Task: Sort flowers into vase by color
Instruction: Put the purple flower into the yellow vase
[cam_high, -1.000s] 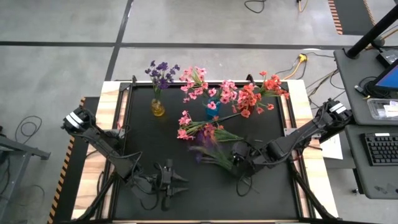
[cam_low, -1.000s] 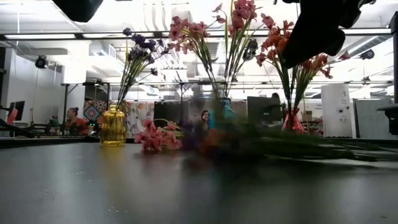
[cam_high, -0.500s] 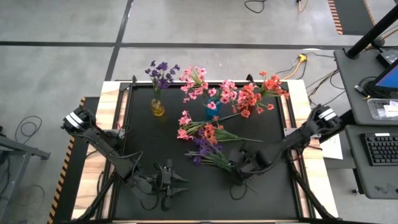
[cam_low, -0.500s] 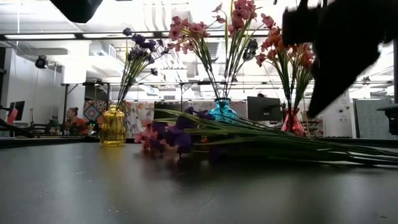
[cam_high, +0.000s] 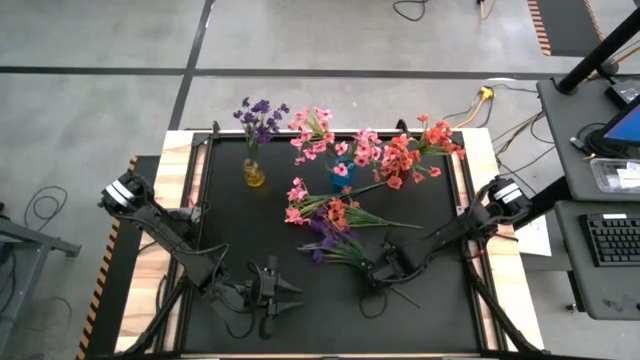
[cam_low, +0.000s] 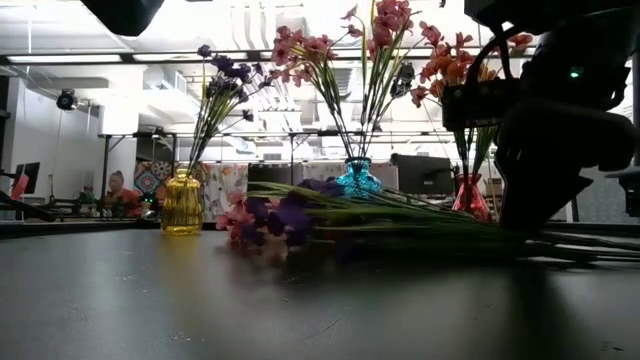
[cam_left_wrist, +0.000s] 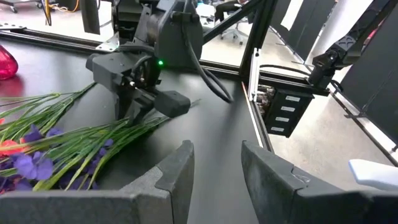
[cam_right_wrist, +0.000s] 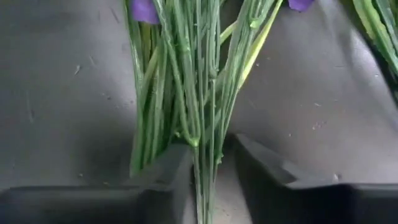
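Purple sprig (cam_high: 330, 245) lay flat on the black tabletop (cam_high: 240, 230), blossoms (cam_low: 285, 215) toward the middle, green stems (cam_right_wrist: 186, 93) running out to the right pincer (cam_high: 378, 272). Lay beside a pink sprig (cam_high: 297, 205) and a coral-red sprig (cam_high: 340, 213), also loose on the tabletop, all 3 close together near the centre. Right pincer set low over the stem ends, its 2 fingers (cam_right_wrist: 168, 171) narrowed on either side of the bundle, stems passing between them; full grip on the stems could not be told. Behind the loose sprigs stood 3 vases along the far edge: yellow vase (cam_high: 254, 174) with purple flowers (cam_high: 259, 115), blue vase (cam_high: 341, 179) with pink flowers (cam_high: 318, 135), red vase (cam_low: 466, 197) with coral-red flowers (cam_high: 410, 152). Left pincer (cam_high: 272, 296) rested near the front edge of the tabletop, well apart from the flowers, fingers (cam_left_wrist: 177, 171) parted with nothing between them.
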